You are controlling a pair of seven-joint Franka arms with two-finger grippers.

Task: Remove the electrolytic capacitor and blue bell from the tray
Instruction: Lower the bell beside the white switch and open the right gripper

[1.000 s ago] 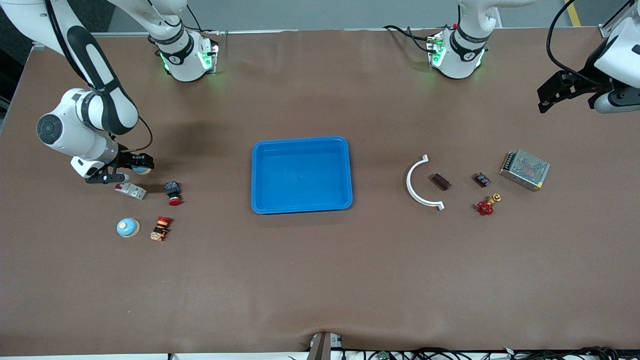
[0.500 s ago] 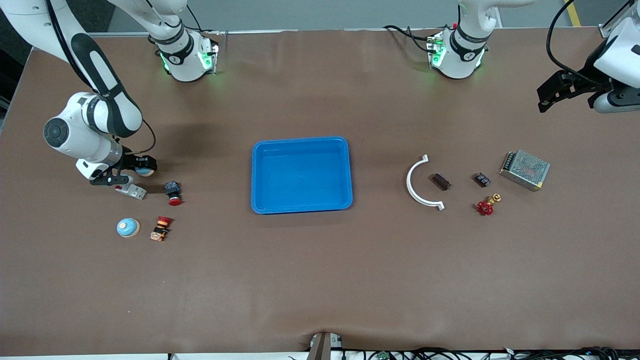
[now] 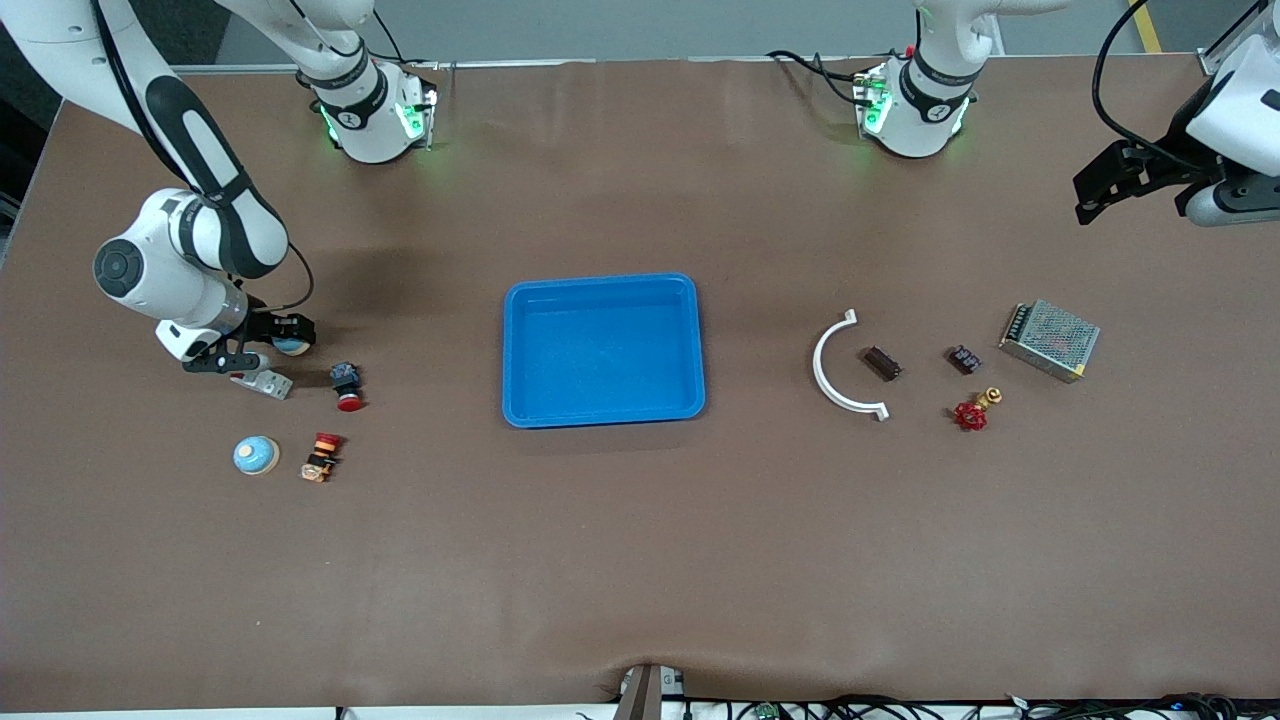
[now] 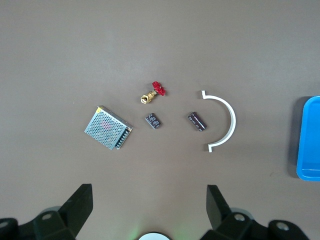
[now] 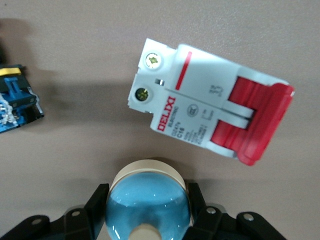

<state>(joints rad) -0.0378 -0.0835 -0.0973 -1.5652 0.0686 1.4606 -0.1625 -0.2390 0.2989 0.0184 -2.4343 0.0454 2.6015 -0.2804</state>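
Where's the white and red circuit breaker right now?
The white and red circuit breaker lies toward the right arm's end of the table, just under the right hand, beside the red-capped push button.

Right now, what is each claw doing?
Right gripper: closed on a blue bell, beside the white breaker.
Left gripper: open, holding nothing, waiting above the table.

The brown surface (image 3: 640,560) carries a blue tray (image 3: 601,414) at its centre. Toward the right arm's end lie a circuit breaker (image 3: 262,383), two red push-buttons (image 3: 347,386) and a blue bell (image 3: 256,455). Toward the left arm's end lie a white arc (image 3: 832,366), a capacitor (image 3: 882,363), a valve (image 3: 974,411) and a power supply (image 3: 1050,340).
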